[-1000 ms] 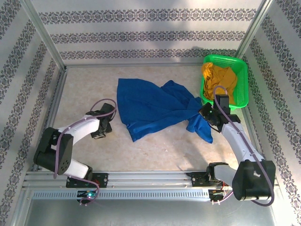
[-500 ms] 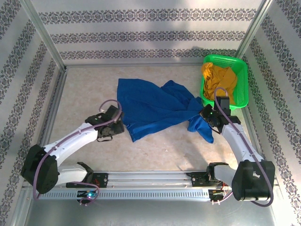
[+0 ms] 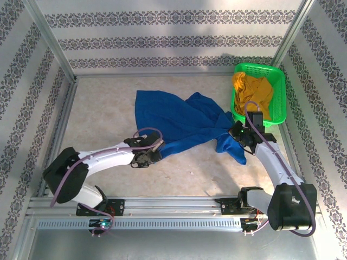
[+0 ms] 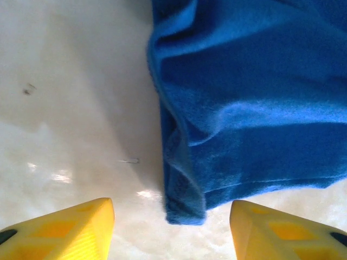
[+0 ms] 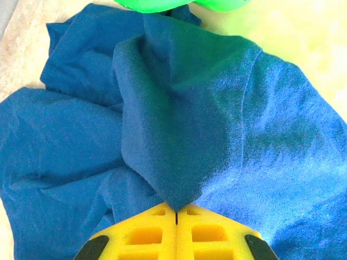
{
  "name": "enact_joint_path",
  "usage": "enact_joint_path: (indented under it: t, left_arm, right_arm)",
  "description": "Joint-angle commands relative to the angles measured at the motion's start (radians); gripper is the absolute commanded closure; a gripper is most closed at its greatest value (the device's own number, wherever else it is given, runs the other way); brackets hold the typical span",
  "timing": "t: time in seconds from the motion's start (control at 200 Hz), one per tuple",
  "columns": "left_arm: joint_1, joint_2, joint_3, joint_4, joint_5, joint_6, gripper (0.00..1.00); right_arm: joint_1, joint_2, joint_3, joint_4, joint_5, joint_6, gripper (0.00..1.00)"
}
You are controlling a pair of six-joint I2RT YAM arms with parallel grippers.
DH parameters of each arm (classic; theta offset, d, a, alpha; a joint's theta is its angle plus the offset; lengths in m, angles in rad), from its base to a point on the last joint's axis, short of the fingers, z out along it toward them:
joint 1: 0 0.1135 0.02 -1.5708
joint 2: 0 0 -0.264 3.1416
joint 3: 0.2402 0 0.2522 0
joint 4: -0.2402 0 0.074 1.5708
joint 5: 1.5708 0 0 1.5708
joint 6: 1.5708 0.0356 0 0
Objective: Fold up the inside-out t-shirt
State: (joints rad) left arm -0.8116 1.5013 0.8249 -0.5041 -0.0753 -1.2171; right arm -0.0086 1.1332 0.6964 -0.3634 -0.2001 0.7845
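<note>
One blue t-shirt (image 3: 179, 122) rumpled mid-counter (image 3: 103, 108); one green basket (image 3: 279, 97), far right, with one mustard garment (image 3: 255, 89); two pincers: left pincer (image 3: 156, 151) spread at shirt's near corner, right pincer (image 3: 237, 132) pressed together, pinching a shirt fold.

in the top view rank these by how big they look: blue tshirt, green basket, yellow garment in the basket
Largest to smallest:
1. blue t-shirt, spread across the table
2. green basket
3. mustard-yellow garment, lying inside the basket, so clearly smaller than it

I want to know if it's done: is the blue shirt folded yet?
Not folded. The blue t-shirt lies rumpled and spread on the table, the right gripper pinching one fold.
</note>
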Motion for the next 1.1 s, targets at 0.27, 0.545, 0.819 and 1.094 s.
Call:
enact_joint_path:
  t: [0.27, 0.545, 0.819, 1.094]
  left_arm:
    - [-0.062, 0.144, 0.137, -0.084, -0.119, -0.197, 0.61]
    - [-0.070, 0.154, 0.156, -0.146, -0.147, -0.218, 0.76]
    - [-0.073, 0.134, 0.132, -0.198, -0.172, -0.208, 0.55]
    - [-0.072, 0.136, 0.118, -0.196, -0.177, -0.190, 0.82]
  right_arm:
    - [0.009, 0.011, 0.029, -0.022, -0.069, -0.039, 1.00]
    - [-0.011, 0.012, 0.038, -0.024, -0.097, -0.039, 1.00]
    - [-0.019, 0.007, 0.046, -0.014, -0.108, -0.025, 1.00]
    - [-0.020, -0.001, 0.048, -0.017, -0.099, -0.024, 1.00]
